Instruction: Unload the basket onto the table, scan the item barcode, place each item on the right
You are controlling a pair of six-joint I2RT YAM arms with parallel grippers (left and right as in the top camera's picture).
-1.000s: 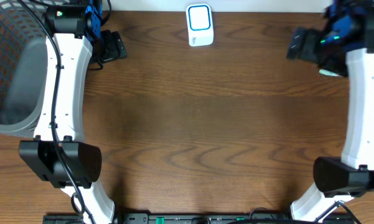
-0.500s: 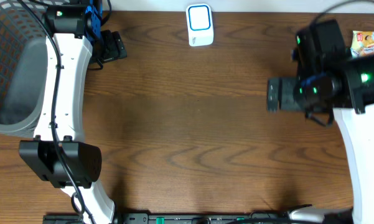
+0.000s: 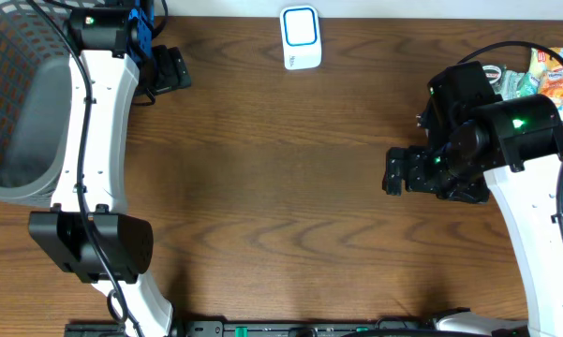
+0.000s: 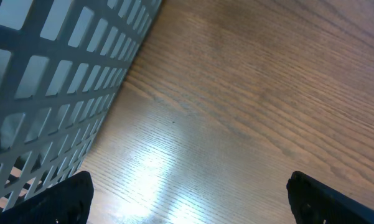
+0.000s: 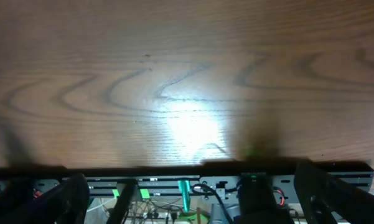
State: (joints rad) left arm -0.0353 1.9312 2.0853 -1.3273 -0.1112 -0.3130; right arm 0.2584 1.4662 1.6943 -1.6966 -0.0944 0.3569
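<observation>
Colourful packets (image 3: 549, 77) at 2 o'clock, white blue-rimmed scanner (image 3: 301, 37) at 12; left end effector (image 3: 180, 69) and right end effector (image 3: 392, 173) spread, empty.

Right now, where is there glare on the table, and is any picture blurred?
Right wrist: a strong white glare patch on the table, with darker wood toward the edges. Left wrist: a softer sheen low on the wood, and the basket is close and a little soft. Overhead: even light, sharp, no glare.
</observation>
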